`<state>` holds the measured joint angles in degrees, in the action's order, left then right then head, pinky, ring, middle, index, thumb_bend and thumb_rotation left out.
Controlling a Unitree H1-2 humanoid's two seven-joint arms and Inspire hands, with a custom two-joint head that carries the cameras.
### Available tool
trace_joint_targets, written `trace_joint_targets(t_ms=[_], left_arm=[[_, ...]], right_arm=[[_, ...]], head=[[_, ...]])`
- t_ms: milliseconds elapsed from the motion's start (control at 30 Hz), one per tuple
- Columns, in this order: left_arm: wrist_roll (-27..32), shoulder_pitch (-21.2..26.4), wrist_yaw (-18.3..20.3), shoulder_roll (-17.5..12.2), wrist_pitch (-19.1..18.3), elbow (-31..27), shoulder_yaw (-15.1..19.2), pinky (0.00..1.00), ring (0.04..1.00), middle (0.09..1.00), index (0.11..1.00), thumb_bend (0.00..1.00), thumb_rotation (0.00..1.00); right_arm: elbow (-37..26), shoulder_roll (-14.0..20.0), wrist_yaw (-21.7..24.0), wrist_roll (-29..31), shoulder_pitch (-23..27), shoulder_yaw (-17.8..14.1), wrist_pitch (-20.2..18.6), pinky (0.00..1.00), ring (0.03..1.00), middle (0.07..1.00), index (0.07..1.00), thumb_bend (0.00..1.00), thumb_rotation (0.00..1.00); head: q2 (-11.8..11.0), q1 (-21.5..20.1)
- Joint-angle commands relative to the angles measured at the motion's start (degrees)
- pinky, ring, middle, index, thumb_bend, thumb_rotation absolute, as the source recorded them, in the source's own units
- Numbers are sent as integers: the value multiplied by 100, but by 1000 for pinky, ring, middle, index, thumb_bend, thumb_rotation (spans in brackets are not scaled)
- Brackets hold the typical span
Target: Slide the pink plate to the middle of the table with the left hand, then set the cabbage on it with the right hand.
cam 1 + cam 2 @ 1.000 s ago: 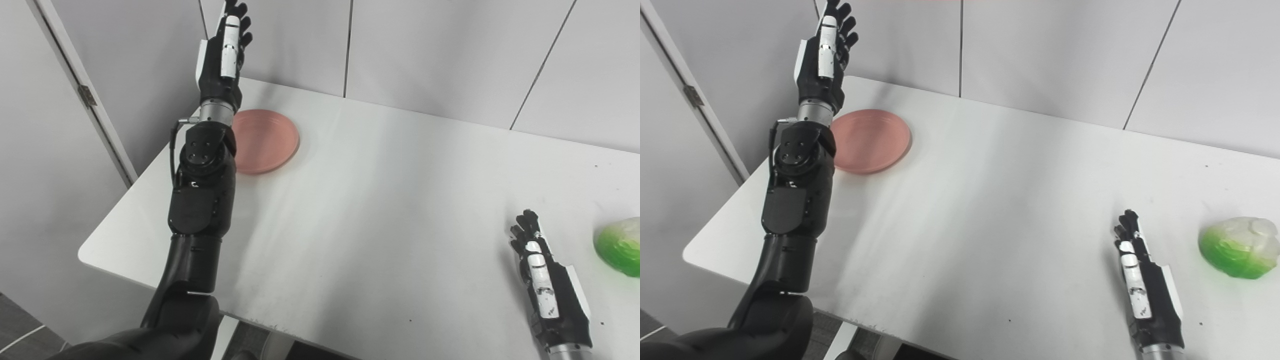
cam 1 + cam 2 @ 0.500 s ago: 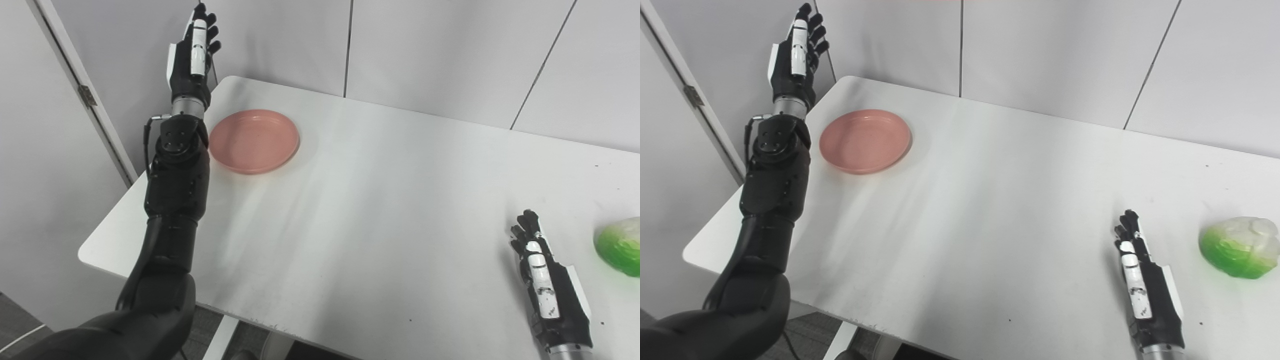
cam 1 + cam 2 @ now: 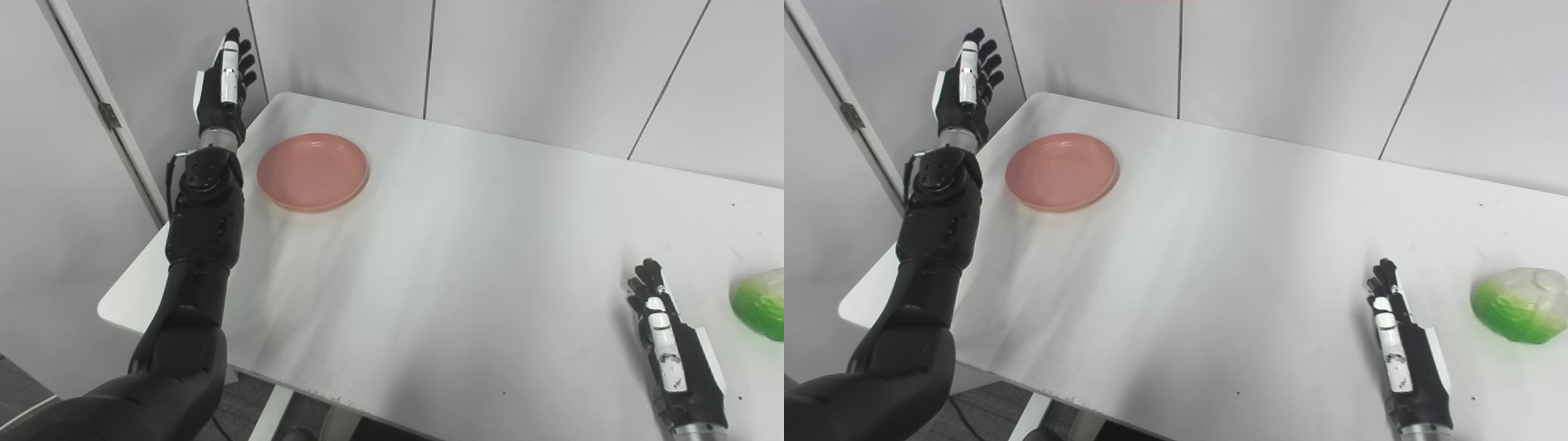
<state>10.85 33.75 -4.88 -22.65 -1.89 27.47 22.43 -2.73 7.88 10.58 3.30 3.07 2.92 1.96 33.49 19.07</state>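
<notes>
White table [image 3: 1213,257] w/ grey wall panels [image 3: 1286,61] behind; left hand [image 3: 961,92] empty, fingers apart, right hand [image 3: 1402,349] prob. same.

Bare lab or test room suggested. White table [image 3: 465,257] set in corner against plain grey panelled walls [image 3: 539,67]; door with hinge [image 3: 110,115] seen at left; grey floor [image 3: 24,392] glimpsed below. Little else on view.

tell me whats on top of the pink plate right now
Nothing that shows: the pink plate lies bare near the table's far left corner. The cabbage sits far off by the right hand. The left hand is raised beside the plate, not over it.
</notes>
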Motion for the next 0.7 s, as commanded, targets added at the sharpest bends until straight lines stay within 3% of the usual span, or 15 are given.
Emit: trace_joint_targets(t_ms=[0,667], left_arm=[[40,210,6,-200,226,-6,25,903,919,917,906,468,1000],[148,84,-22,-223,296,835,129,937,926,907,899,454,1000]], right_arm=[[-61,15,-17,14,24,-33,-15,1000,986,990,1000,179,1000],[-180,14,-33,20,-21,-43,-92,1000,983,988,1000,176,1000]], head=[[7,8],[73,5]])
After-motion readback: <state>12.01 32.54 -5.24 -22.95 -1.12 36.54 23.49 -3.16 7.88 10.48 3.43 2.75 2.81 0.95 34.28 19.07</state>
